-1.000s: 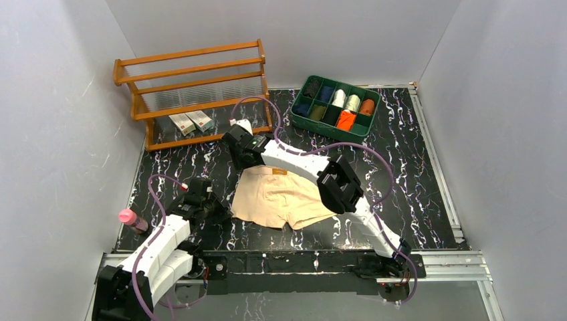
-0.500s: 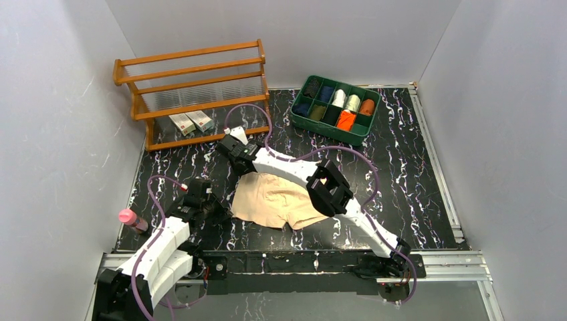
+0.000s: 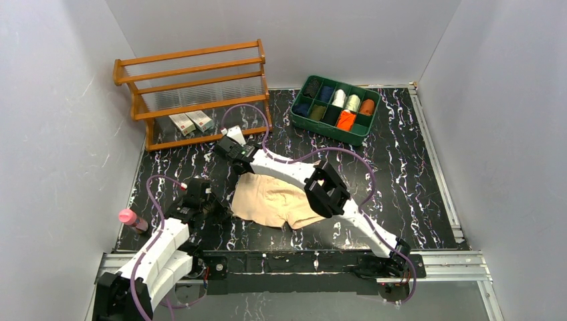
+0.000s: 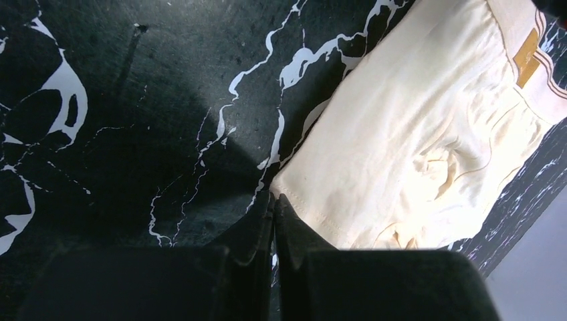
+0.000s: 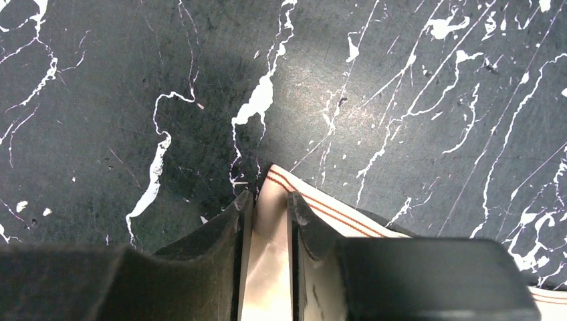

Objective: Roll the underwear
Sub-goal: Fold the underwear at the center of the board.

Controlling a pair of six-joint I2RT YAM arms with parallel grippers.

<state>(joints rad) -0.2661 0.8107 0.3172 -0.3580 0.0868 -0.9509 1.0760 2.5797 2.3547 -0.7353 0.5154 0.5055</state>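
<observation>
**Beige garment flat, a gripper at each end**

From overhead, the right arm [image 3: 321, 187] covers the upper-left waistband corner and part of the right side of the pale beige cloth underwear [image 3: 274, 200]. It lies flat at the centre of the black marbled table [image 3: 414, 174].

The right gripper [image 5: 267, 200] straddles that striped corner with its fingers narrowly apart and cloth filling the gap. Whether they bite, I cannot tell. The left gripper [image 4: 273, 200] is pressed together at the lower-left hem, and caught cloth is hard to make out.

One bright orange underwear [image 3: 345, 120] sits rolled in the front row of the green plastic tray [image 3: 327, 132], upper right. The dark rolls there blur together.

I count two white boxes [image 3: 182, 124] on the wooden rack [image 3: 194, 52], and one pink-capped bottle [image 3: 127, 216] at the left.
</observation>
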